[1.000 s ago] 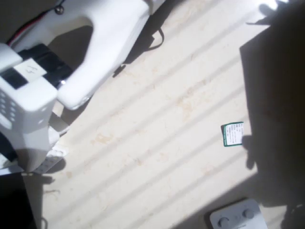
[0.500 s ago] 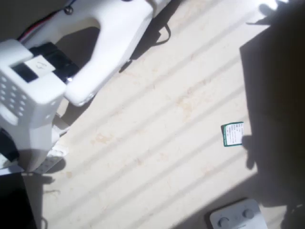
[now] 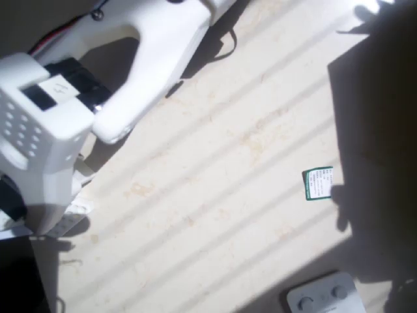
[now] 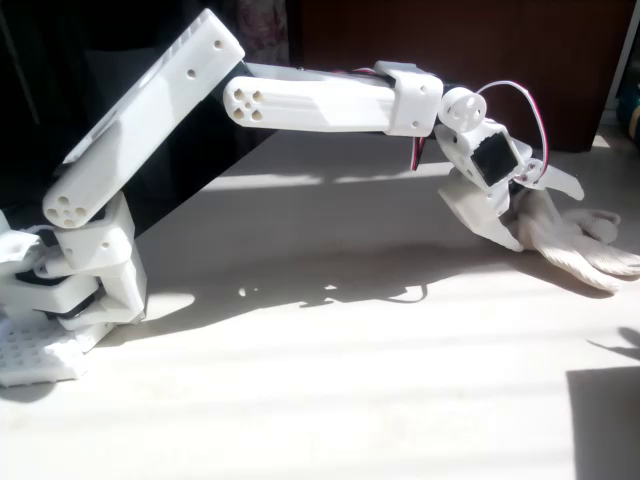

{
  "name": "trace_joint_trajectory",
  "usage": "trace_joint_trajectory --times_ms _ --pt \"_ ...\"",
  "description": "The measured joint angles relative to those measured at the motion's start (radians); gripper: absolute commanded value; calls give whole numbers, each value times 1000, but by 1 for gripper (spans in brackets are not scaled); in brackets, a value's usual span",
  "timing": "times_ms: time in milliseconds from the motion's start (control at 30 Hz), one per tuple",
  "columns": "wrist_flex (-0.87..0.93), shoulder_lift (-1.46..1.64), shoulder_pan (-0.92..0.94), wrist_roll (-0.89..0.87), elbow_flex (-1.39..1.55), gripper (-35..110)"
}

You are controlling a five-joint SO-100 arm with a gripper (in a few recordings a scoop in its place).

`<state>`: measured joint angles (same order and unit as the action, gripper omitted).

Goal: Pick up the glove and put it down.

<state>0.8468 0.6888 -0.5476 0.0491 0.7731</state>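
Gripper: in the fixed view I had the gripper (image 4: pixel 520 225) low at the right, tilted down onto the glove (image 4: pixel 575 245). Couldn't tell whether the fingers were clamped on it or just resting; the fabric bunched up right at them.
Glove: lay on the table (image 4: pixel 330 400) at the far right, stubby fingers pointing away from the arm.
Arm: white arm (image 3: pixel 137 59) stretched across the top left of the overhead view.
Other stuff: a label (image 3: pixel 318 184) sat on the tabletop, with a white device (image 3: pixel 322 297) with round buttons near the bottom edge.
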Motion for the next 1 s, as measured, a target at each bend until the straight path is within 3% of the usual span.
trace_joint_trajectory --times_ms 133,1000 --pt "-2 0 0 -8 0 -2" --pt "-5 71 11 6 -9 0"
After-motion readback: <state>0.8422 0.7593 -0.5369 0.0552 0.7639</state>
